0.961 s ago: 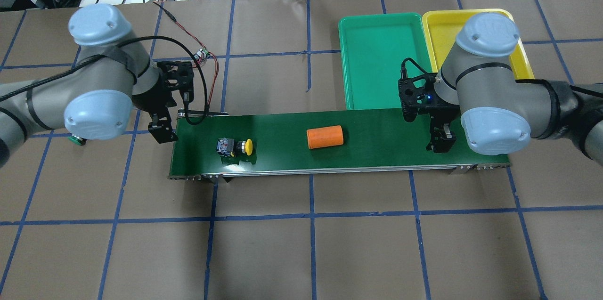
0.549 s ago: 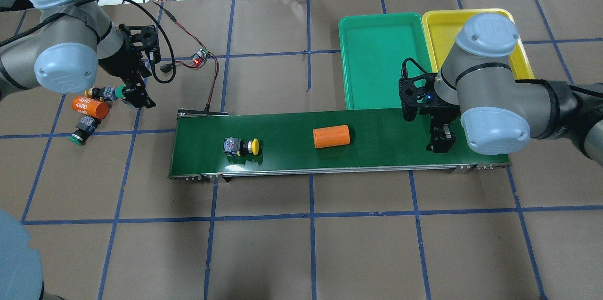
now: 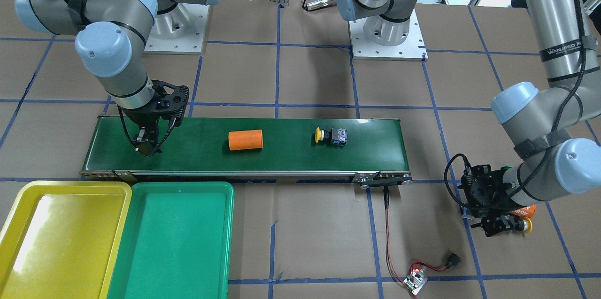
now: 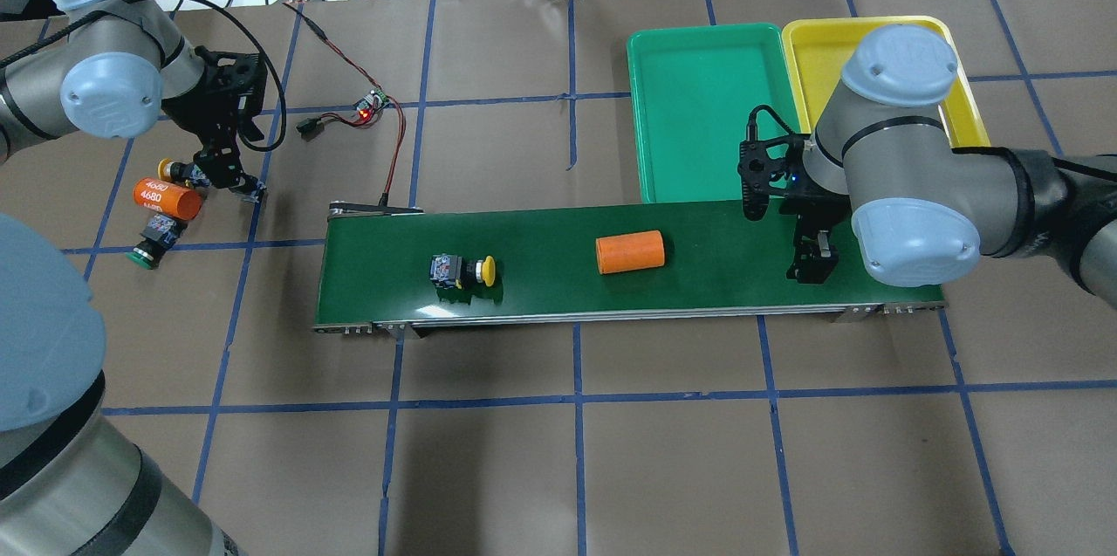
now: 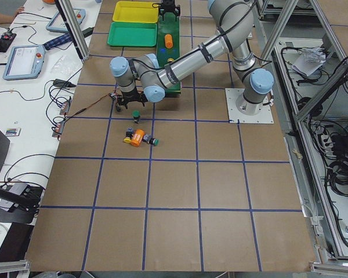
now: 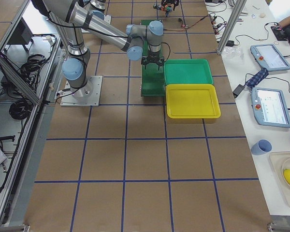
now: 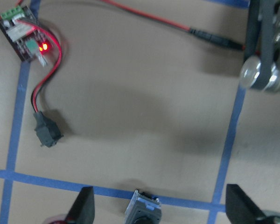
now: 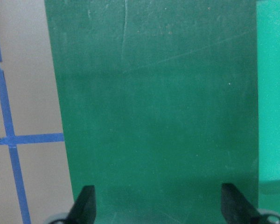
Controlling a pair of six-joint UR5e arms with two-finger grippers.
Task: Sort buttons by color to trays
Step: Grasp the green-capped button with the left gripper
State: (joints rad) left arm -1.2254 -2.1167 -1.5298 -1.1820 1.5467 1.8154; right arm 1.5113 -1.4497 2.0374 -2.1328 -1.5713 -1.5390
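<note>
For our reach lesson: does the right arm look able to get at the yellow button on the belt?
Probably yes. The right gripper hangs open over the same belt; only the orange cylinder lies between it and the yellow button, which nothing covers.

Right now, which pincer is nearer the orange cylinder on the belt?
Right. The right pincer hangs over the belt's tray end, along the belt from the orange cylinder. The left pincer is off the belt, over the table past its far end.
</note>
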